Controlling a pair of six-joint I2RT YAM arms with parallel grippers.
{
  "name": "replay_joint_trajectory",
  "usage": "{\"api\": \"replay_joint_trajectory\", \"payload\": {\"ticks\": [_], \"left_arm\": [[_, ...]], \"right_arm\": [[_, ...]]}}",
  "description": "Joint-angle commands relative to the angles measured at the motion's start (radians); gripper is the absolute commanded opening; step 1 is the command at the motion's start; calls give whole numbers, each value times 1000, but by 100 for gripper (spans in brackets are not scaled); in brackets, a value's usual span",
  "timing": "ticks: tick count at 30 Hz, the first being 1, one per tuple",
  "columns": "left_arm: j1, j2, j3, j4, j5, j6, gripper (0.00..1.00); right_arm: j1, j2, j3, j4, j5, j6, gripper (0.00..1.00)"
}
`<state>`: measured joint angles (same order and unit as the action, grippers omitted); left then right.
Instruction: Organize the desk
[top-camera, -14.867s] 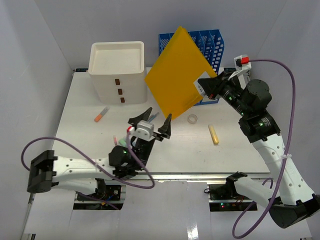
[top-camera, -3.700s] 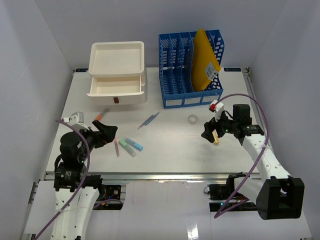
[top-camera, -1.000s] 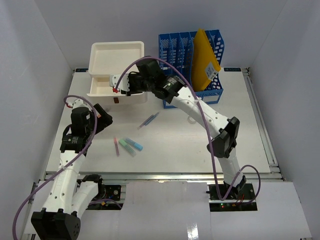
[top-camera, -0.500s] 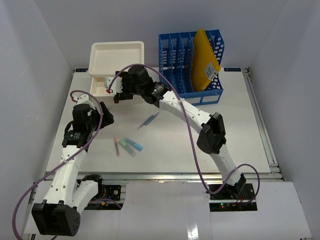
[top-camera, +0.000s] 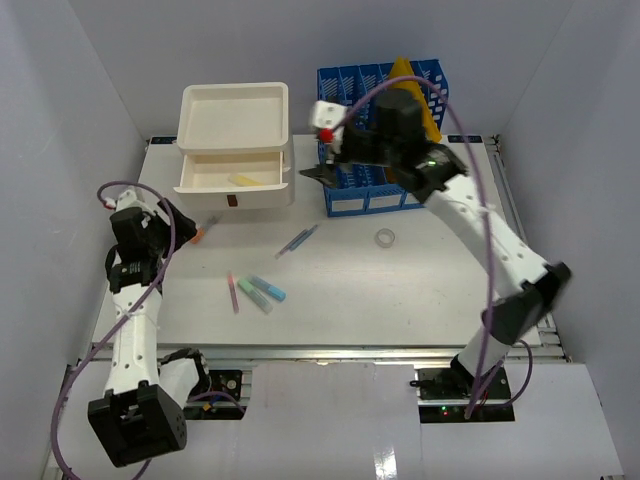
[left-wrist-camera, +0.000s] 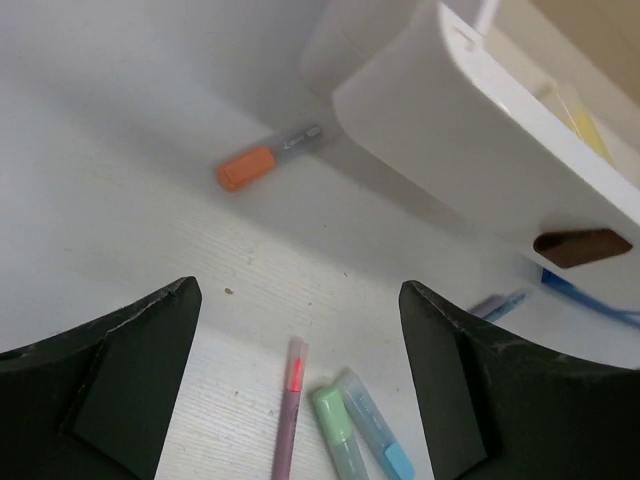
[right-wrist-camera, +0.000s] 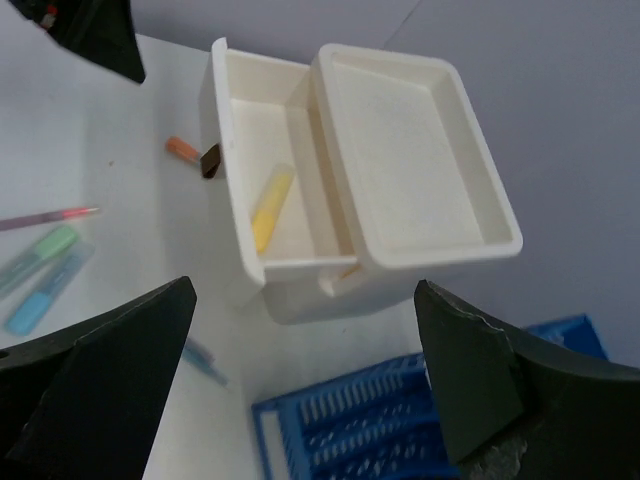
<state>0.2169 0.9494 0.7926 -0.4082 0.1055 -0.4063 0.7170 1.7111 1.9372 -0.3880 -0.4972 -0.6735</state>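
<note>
Yellow marker (right-wrist-camera: 271, 207) in pulled-out drawer (right-wrist-camera: 248, 125); orange marker (left-wrist-camera: 247, 168) nearby; left hand (left-wrist-camera: 300, 290), right hand (right-wrist-camera: 302, 288) agape.

No readable text, brand, number or sign in any view. Pale label strips (top-camera: 350, 205) on front of blue file rack (top-camera: 336, 190), just below right gripper (top-camera: 320, 165): too small to read.

Plain pale lavender-grey walls all round: back wall (top-camera: 300, 40), left wall (top-camera: 60, 150) and right wall (top-camera: 590, 120) box in the white desk (top-camera: 400, 290). The light's bright and even, with only soft shadows on the surface.
</note>
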Motion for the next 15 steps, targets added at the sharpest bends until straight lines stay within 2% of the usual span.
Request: {"api": "replay_joint_trajectory", "payload": {"ticks": [1, 2, 5, 7, 11, 15], "left_arm": [[124, -79, -68, 39, 117, -170, 89], [147, -79, -79, 38, 126, -205, 89], [243, -33, -123, 40, 188, -411, 88], [289, 43, -141, 51, 242, -571, 88], [295, 261, -108, 46, 350, -765, 88], [295, 390, -28, -9, 308, -870, 89]], "right_arm": [[-100, -271, -344, -38, -331, 105, 98], [-103, -276, -350, -35, -331, 99, 98], [-142, -446, -613, -27, -352, 108, 98], [-185, -487, -735, -23, -378, 127, 98], [-269, -570, -893, 5, -430, 156, 98], [-352, -606, -991, 26, -471, 160, 98]]}}
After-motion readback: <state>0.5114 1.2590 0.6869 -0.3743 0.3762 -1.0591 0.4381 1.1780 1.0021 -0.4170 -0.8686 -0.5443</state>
